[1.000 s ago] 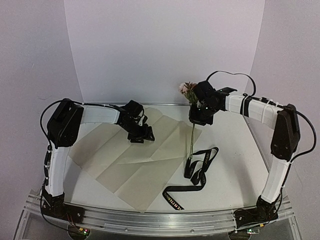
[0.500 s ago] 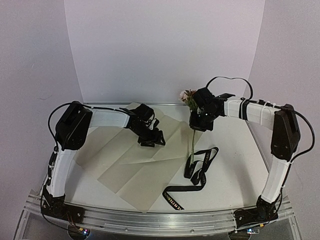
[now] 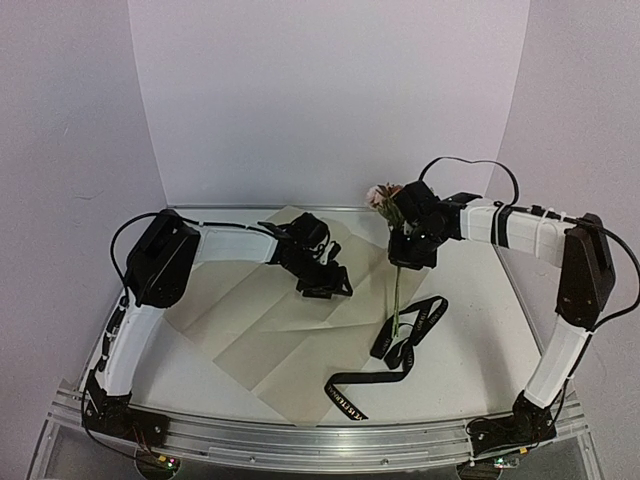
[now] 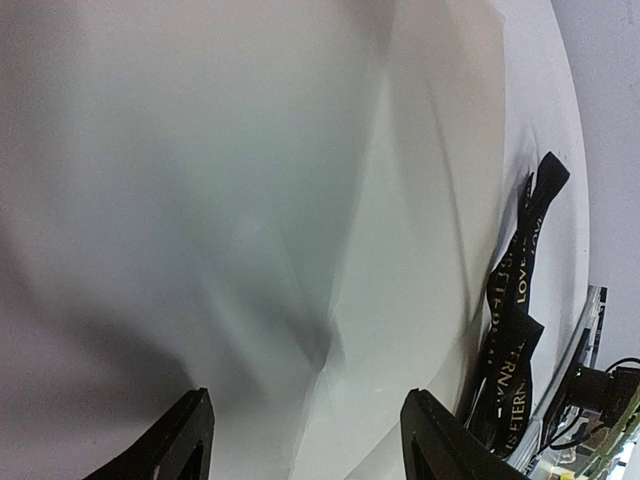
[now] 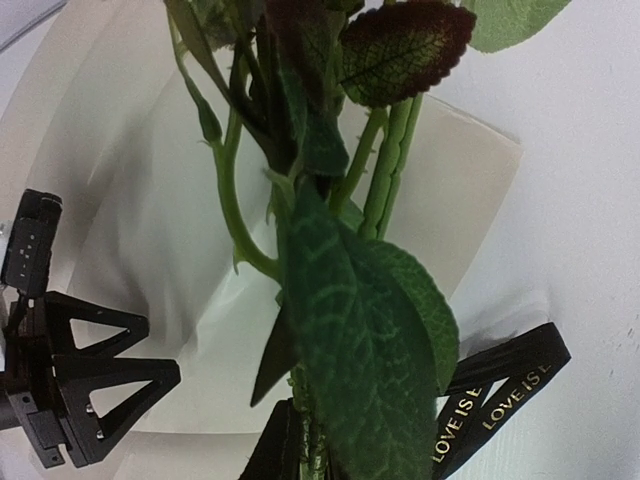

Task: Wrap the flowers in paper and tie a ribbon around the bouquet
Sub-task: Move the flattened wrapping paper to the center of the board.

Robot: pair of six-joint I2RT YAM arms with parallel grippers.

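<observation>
The flowers hang upright, with my right gripper shut on their green stems. The blooms point at the back wall and the stem tip reaches down to the ribbon. That black lettered ribbon lies looped on the table just right of the paper, a tan creased sheet lying flat. My left gripper presses open on the paper's right part and slides it, and nothing sits between its fingers. In the left wrist view the paper fills the frame and the ribbon runs along the right. No bouquet is in view.
White walls close in the table at the back and sides. A metal rail runs along the near edge by the arm bases. In the right wrist view the left gripper shows at the lower left over the paper.
My left gripper has travelled right toward the flowers, sliding the paper along with it. The right gripper has carried the flowers slightly right and nearer, still shut on the stems.
</observation>
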